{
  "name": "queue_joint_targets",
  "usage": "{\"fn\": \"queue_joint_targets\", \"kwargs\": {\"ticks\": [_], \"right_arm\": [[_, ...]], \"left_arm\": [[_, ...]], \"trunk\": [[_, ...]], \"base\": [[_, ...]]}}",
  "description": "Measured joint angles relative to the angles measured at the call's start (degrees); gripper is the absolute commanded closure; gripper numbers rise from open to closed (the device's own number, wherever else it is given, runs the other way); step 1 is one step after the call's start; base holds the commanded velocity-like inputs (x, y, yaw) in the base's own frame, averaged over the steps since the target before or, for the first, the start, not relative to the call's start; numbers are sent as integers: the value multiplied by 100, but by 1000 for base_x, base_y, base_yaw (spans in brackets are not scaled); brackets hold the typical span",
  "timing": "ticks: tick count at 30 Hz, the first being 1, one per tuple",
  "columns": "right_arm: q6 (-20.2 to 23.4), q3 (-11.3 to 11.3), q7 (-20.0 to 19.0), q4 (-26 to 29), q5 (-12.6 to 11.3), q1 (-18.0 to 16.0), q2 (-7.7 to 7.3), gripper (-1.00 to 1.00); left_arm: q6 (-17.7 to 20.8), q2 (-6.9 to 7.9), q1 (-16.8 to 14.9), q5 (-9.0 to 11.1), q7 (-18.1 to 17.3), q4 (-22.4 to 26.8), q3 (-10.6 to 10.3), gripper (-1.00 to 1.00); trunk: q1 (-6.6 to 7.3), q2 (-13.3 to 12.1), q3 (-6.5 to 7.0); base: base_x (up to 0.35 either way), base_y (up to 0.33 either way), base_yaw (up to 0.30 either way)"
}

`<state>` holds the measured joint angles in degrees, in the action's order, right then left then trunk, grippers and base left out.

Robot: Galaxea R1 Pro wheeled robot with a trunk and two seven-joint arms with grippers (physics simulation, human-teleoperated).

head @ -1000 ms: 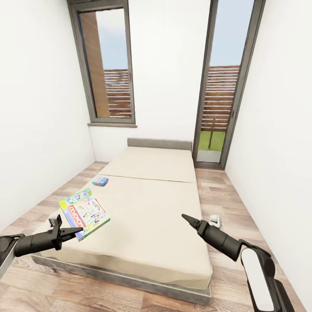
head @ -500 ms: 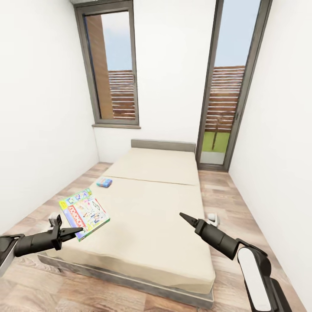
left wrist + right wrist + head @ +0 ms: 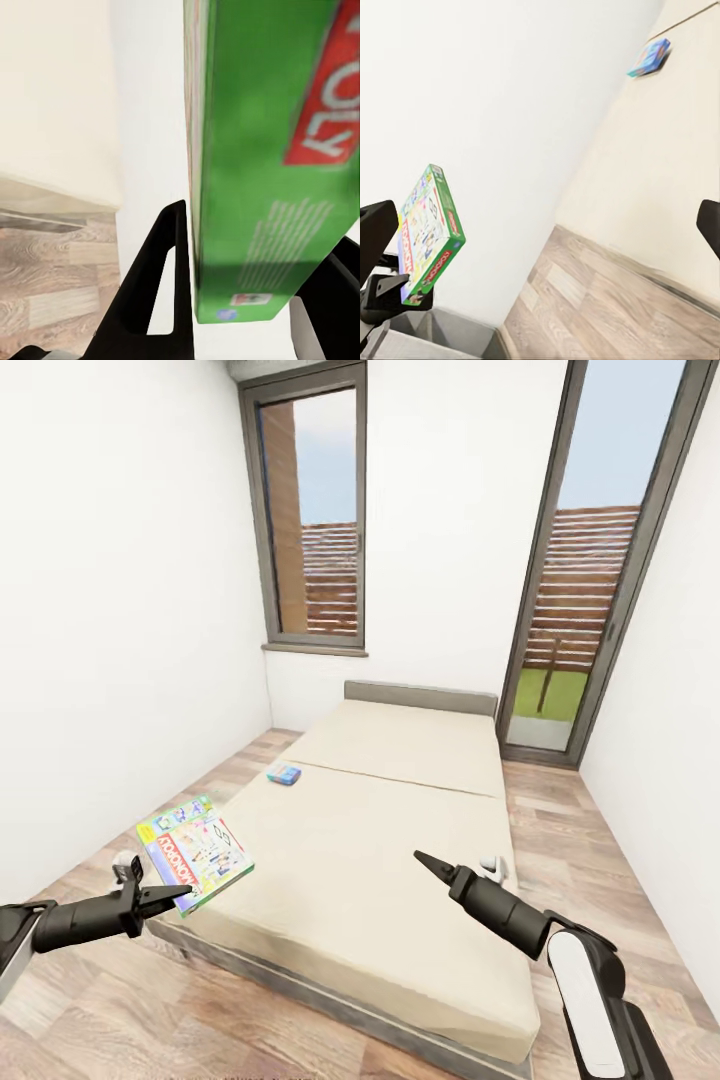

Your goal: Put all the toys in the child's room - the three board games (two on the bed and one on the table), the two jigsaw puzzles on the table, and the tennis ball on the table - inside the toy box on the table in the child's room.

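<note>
Left hand (image 3: pixel 172 901) pinching Monopoly board game (image 3: pixel 195 851), right hand (image 3: pixel 421 858) open over bed (image 3: pixel 380 860)

— Showing a green board game (image 3: pixel 194 851), colourful on top, red logo on its side, tilting off the bed's near corner.

— And lying flat further up: a small blue game (image 3: pixel 284 774), near the bed's left edge.

The board game box (image 3: pixel 194 851) carries the brand name "MONOPOLY" in white letters on a red band, with the letters "OLY" legible on its green side.
</note>
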<state>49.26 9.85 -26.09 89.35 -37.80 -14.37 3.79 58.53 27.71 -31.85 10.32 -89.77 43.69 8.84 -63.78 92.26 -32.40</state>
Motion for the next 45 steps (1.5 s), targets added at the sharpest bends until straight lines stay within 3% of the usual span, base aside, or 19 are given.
{"fn": "queue_joint_targets", "kwargs": {"ticks": [3, 7, 12, 45], "right_arm": [[0, -17, 11, 0, -1, 0, 7, -100], [-4, -241, 16, -6, 5, 0, -2, -100], [-8, -332, 24, -8, 6, 0, 6, -100], [1, -344, 125, -53, 4, -2, 1, -100]], "left_arm": [[0, 1, 0, -1, 0, 0, -3, 100], [-5, 2, 0, -3, 0, 0, 1, 100], [-9, 1, 0, 2, 0, 0, -2, 100], [-9, -3, 0, -5, 0, -9, 1, 100]], "trunk": [[0, 0, 0], [0, 0, 0], [109, -199, 89], [834, -1523, 682]], "base": [[0, 0, 289], [0, 0, 289], [0, 0, 289], [0, 0, 289]]}}
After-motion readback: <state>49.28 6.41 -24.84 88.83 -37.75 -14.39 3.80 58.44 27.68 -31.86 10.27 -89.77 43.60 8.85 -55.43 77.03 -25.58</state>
